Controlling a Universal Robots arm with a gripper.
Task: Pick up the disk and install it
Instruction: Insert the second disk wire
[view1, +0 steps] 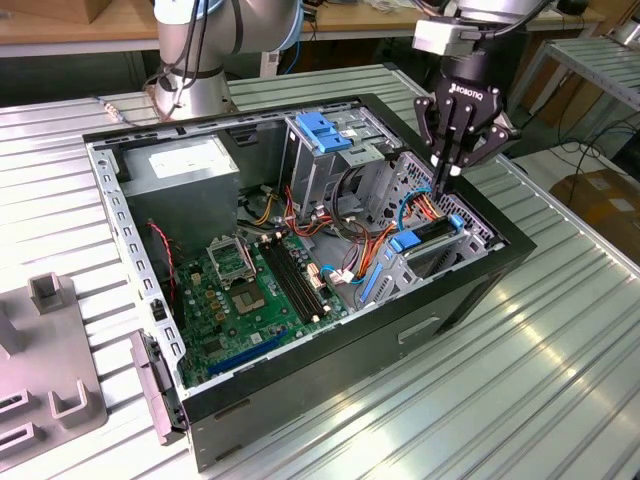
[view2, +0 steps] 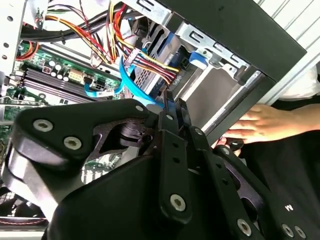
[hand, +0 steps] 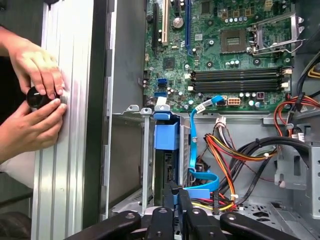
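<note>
Inside case (view1: 480, 290) | pincer (view1: 447, 170) above disk (view1: 428, 236) | cables (view1: 395, 205) beside

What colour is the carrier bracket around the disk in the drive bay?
Bright blue, clearest in the first wrist view, where the disk sits in the bay.

Ribbed metal tabletop (view1: 560, 330), bright with glare along the grooves. Grey fixture plate (view1: 45, 385) near the exterior view's left edge. Wooden bench (view1: 60, 25) along the back, cardboard box (view1: 605, 200) at the exterior view's right. Second ribbed table (view1: 600, 55) behind, cables on the floor beside it.
</note>
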